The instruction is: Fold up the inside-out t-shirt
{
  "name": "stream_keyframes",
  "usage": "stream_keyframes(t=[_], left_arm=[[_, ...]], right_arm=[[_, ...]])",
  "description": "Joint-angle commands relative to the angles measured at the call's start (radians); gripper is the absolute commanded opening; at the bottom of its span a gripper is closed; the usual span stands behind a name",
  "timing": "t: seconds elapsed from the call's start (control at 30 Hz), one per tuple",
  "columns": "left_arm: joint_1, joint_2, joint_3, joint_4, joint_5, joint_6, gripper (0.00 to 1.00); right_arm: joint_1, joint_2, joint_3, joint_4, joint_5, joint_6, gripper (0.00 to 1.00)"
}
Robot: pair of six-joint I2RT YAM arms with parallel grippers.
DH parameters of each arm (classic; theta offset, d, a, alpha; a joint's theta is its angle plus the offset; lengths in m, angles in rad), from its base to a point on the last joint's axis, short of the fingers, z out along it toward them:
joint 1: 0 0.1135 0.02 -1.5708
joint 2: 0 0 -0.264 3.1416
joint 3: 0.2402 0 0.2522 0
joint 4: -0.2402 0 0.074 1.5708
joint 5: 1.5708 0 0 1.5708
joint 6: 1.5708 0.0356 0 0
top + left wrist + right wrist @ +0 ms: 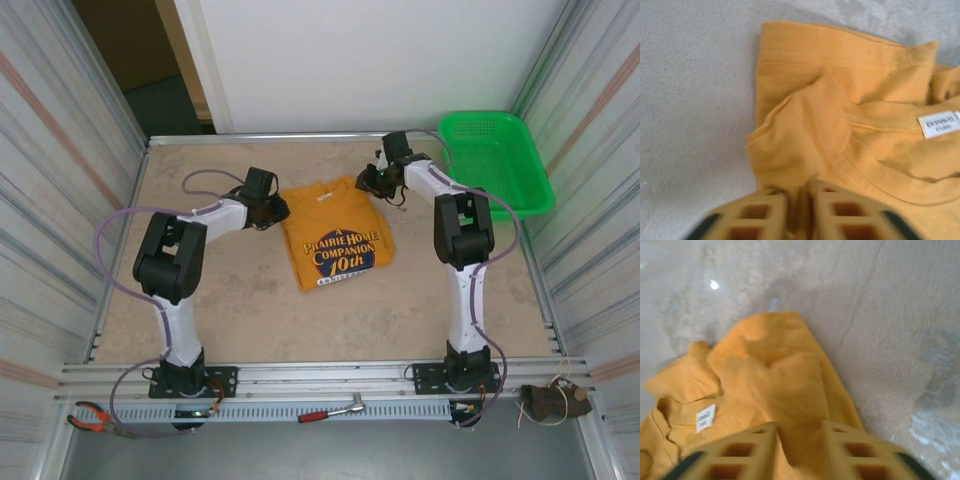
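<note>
Top view, shirt: shirt (335, 235) lies mid-table (230, 300) as a rough oblong with the sleeves drawn in; logo (347, 252) faces up
Top view, claws: left claw (278, 212) sits at the far-left shoulder; right claw (372, 182) at the far-right shoulder; both touch cloth
Top view, bystander: basket (495, 160) in the far right corner, well apart from the shirt
Left wrist view: left claw is opening around a thin ridge of cloth; its fingers (765, 215) nearly meet; a stitched sleeve hem and the neck label (938, 123) lie beyond
Right wrist view: right claw is open over a thicker bunch of shoulder cloth; fabric fills the gap between its fingers (745, 452); bare table lies past the shoulder
Risk, slip: the left claw is opening; a quick lift would likely pull the cloth free
Risk, layers: either claw may catch the top layer alone; the lower layer would then stay down and the drawn-in sleeves spill out
Risk, skew: neither claw has a firm bite now; uneven lift or pace would probably twist the fold line
Heading: collar points to the far edge; hem points to the arm bases; logo reads upright from the near side
Long axis: near to far, tilted a little; the hem end swings slightly right
</note>
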Motion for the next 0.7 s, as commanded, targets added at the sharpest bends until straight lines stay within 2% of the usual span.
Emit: stream_keyframes(t=[0.0,0.07,0.2,0.3,0.4,0.53,0.67], left_arm=[[0.022,0.039,0.019,0.015,-0.024,0.003,0.63],[0.035,0.009,0.02,0.004,-0.022,0.029,0.76],[0.035,-0.117,0.012,-0.049,-0.013,0.049,0.93],[-0.011,-0.213,-0.014,-0.07,0.024,0.016,0.95],[-0.093,-0.259,-0.05,-0.03,0.071,-0.036,0.95],[-0.191,-0.231,-0.114,0.103,0.143,-0.129,0.94],[-0.241,-0.174,-0.181,0.202,0.17,-0.181,0.94]], right_arm=[[-0.011,-0.049,-0.007,-0.01,-0.028,0.015,0.51],[-0.015,-0.143,-0.086,-0.006,-0.019,0.002,0.52],[-0.022,-0.342,-0.301,0.03,-0.015,0.007,0.52],[-0.02,-0.455,-0.462,0.087,-0.042,0.037,0.49],[-0.013,-0.504,-0.572,0.141,-0.076,0.073,0.44],[-0.004,-0.487,-0.652,0.199,-0.101,0.12,0.37],[0.003,-0.475,-0.734,0.274,-0.106,0.179,0.33]])
